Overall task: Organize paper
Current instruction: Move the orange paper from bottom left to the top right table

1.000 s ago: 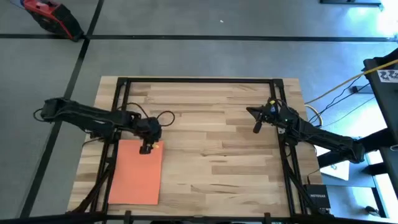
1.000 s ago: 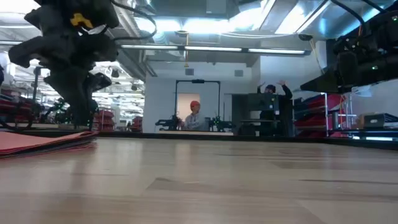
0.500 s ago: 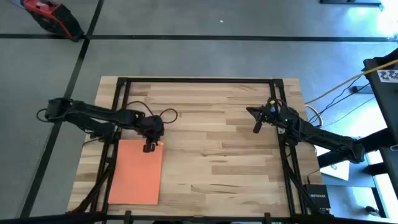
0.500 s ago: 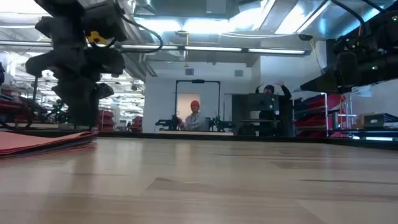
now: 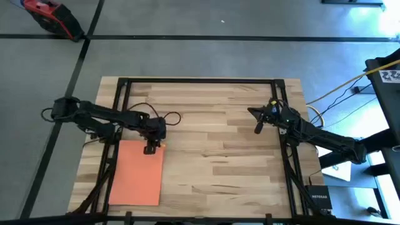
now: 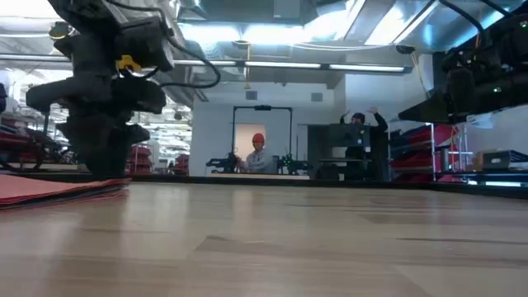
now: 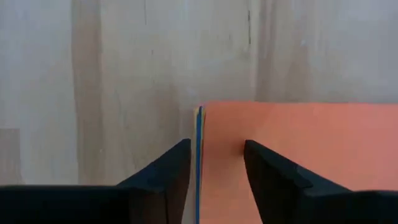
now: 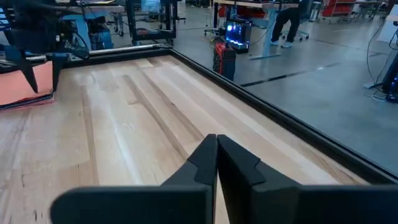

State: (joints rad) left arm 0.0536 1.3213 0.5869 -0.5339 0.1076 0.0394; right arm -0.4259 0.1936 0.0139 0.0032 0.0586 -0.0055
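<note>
While one paper stack [image 5: 136,173] lies flat, left gripper [image 5: 149,147] straddles its corner.

One stack of paper [image 5: 136,172] lies on one wooden tabletop [image 5: 219,125], near its front-left corner. The top sheet is orange; along the stack's edge in the left wrist view, thin lines of yellow and blue show beneath it, so at least three sheets are there, though the full number cannot be told. Two dark robot arms work at the tabletop, each with one hand: the left hand [image 5: 150,149] at the stack's far right corner, the right hand [image 5: 257,129] near the right edge. Each hand has two fingers. Two people show in the room behind in the low view, one wearing a red cap [image 6: 258,139].
</note>
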